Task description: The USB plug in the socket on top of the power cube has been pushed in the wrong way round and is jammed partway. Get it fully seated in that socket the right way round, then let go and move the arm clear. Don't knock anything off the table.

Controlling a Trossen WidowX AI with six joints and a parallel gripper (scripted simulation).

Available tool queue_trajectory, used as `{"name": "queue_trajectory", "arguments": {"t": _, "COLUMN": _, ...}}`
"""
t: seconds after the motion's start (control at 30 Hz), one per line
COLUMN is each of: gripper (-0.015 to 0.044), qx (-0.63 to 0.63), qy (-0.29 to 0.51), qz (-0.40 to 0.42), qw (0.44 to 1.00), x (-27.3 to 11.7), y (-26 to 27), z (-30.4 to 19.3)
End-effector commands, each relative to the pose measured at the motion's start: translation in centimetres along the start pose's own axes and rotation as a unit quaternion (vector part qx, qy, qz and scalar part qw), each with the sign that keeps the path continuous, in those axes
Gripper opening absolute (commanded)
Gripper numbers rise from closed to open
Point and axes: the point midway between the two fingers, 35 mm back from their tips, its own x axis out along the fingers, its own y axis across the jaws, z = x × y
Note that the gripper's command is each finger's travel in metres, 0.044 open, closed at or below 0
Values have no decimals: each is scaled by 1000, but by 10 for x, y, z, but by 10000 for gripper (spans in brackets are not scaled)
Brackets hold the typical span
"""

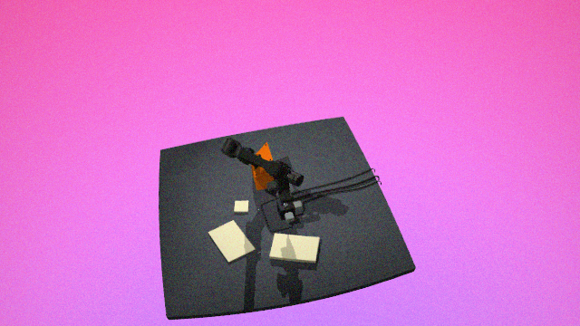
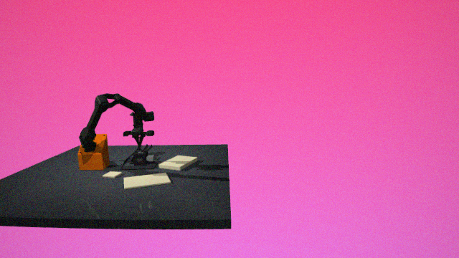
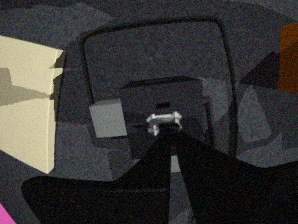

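Note:
The power cube is a dark block on the table. A bright metal rim or shell shows on its top, just beyond my fingertips in the wrist view. My gripper points down at the cube's top and is shut on the USB plug. The plug's body is dark and mostly hidden by the fingers. How deep it sits and which way round it is cannot be told.
Light grey blocks are at the cube's sides. A black cable loops around it; others run to the table edge. Cream slabs and a small cream block lie nearby. An orange block stands by the arm's base.

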Motion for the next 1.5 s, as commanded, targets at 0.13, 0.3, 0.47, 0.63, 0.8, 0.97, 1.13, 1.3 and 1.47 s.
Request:
{"name": "queue_trajectory", "arguments": {"t": 0.13, "gripper": 0, "qx": 3, "qy": 3, "qz": 1, "qw": 1000, "x": -7, "y": 1, "z": -1}}
{"name": "queue_trajectory", "arguments": {"t": 0.3, "gripper": 0, "qx": 3, "qy": 3, "qz": 1, "qw": 1000, "x": -10, "y": 1, "z": -1}}
{"name": "queue_trajectory", "arguments": {"t": 0.47, "gripper": 0, "qx": 3, "qy": 3, "qz": 0, "qw": 1000, "x": -14, "y": 1, "z": -1}}
{"name": "queue_trajectory", "arguments": {"t": 0.63, "gripper": 0, "qx": 3, "qy": 3, "qz": 0, "qw": 1000, "x": -17, "y": 1, "z": -1}}
{"name": "queue_trajectory", "arguments": {"t": 0.8, "gripper": 0, "qx": 3, "qy": 3, "qz": 0, "qw": 1000, "x": -20, "y": 1, "z": -1}}
{"name": "queue_trajectory", "arguments": {"t": 0.97, "gripper": 0, "qx": 2, "qy": 3, "qz": 0, "qw": 1000, "x": -21, "y": 1, "z": -1}}
{"name": "queue_trajectory", "arguments": {"t": 1.13, "gripper": 0, "qx": -29, "qy": 1, "qz": 0, "qw": 1000, "x": -20, "y": 0, "z": 0}}
{"name": "queue_trajectory", "arguments": {"t": 1.3, "gripper": 0, "qx": -96, "qy": 1, "qz": 0, "qw": 995, "x": -19, "y": 0, "z": 0}}
{"name": "queue_trajectory", "arguments": {"t": 1.47, "gripper": 0, "qx": -163, "qy": 0, "qz": 0, "qw": 987, "x": -19, "y": 0, "z": 0}}
